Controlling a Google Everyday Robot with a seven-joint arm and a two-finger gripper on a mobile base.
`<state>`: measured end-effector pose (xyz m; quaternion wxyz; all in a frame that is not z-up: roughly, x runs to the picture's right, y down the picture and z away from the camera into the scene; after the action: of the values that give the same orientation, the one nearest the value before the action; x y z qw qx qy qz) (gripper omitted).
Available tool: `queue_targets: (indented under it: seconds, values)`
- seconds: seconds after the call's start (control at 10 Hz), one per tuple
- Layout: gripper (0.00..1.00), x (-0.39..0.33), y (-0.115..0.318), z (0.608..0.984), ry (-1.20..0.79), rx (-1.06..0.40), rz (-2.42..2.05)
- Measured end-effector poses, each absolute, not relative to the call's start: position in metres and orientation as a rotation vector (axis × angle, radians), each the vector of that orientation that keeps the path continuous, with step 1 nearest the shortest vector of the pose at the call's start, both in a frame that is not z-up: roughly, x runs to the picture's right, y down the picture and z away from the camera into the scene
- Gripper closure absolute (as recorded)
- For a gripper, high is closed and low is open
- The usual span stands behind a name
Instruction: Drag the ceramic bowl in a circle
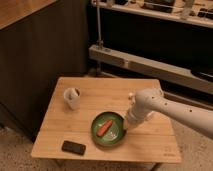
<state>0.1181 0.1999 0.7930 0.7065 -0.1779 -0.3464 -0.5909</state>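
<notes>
The ceramic bowl (pixel 109 131) is a round, shallow green dish near the front middle of the wooden table (pixel 90 90). An orange carrot-like piece (pixel 104 127) lies inside it. My gripper (pixel 128 123) is at the bowl's right rim, reaching down from the white arm (pixel 170 107) that comes in from the right. The arm's wrist hides the contact with the rim.
A small white mug (pixel 72 97) stands at the table's left. A black phone (pixel 73 147) lies near the front left edge. Dark cabinets stand behind the table and a metal shelf rail (pixel 150 65) runs at the back right.
</notes>
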Motion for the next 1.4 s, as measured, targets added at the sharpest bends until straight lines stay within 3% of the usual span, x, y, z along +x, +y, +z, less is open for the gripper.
queue_targets:
  seconds: [0.5,1.1,1.4]
  values:
    - [0.85,0.137,0.171,0.820,-0.763,-0.458,-1.293]
    - [0.85,0.166,0.210,0.786,-0.767,-0.470,-1.325]
    - [0.85,0.141,0.212,0.784,-0.770,-0.477,-1.381]
